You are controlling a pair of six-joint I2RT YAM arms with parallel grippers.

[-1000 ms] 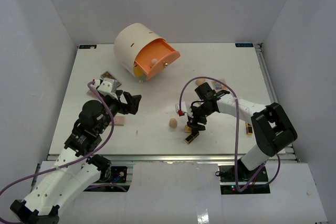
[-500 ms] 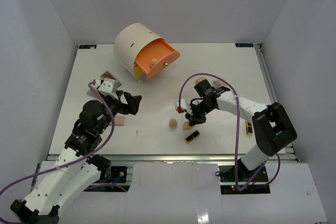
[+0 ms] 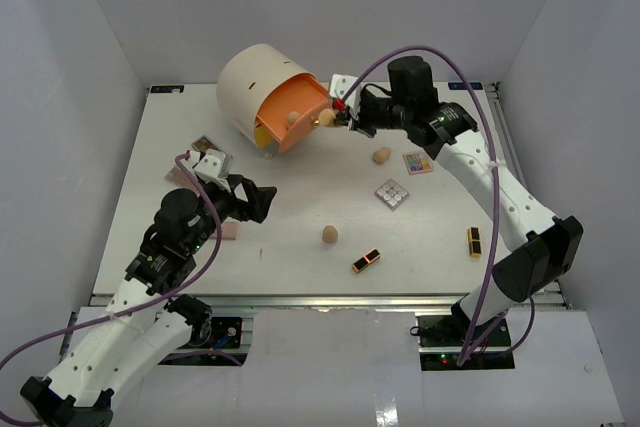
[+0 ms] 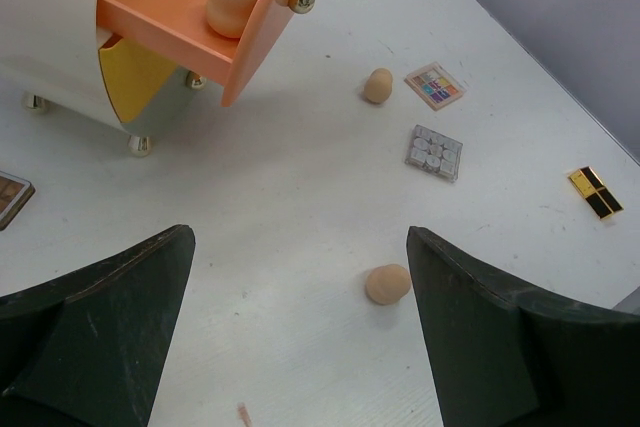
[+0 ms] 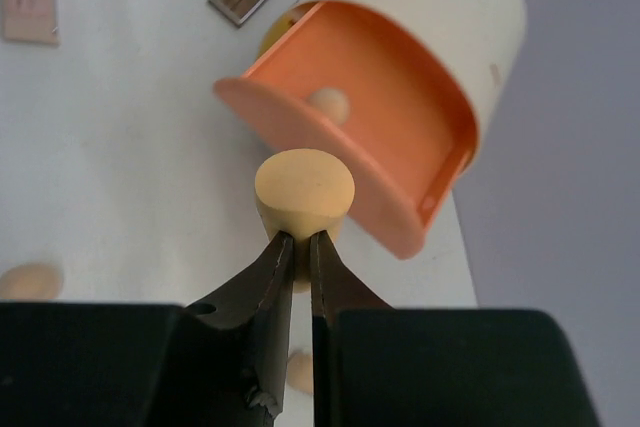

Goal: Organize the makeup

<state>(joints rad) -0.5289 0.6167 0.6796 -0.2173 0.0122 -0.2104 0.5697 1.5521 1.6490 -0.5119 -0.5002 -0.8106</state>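
Note:
My right gripper (image 5: 302, 242) is shut on a tan egg-shaped sponge (image 5: 304, 187) and holds it in the air just in front of the open orange drawer (image 5: 380, 152). In the top view this gripper (image 3: 338, 116) is at the drawer's front. Another sponge (image 5: 328, 104) lies inside the drawer. Two more sponges (image 3: 381, 155) (image 3: 330, 235) rest on the table, with a colour palette (image 3: 417, 162), a grey square palette (image 3: 392, 193) and two black-and-gold cases (image 3: 366, 260) (image 3: 474, 241). My left gripper (image 3: 255, 197) hangs open over the table with nothing between its fingers, and the nearer sponge (image 4: 388, 284) lies beside its right finger.
The cream cylindrical drawer unit (image 3: 252, 82) stands at the back left on small gold feet. Flat pinkish-tan palettes (image 3: 205, 144) (image 3: 230, 232) lie by the left arm. The white walls close in the table on three sides.
My right gripper shut on a sponge near the front middle of the table, then lifted it up and back-left to the open drawer. The left arm barely moved.

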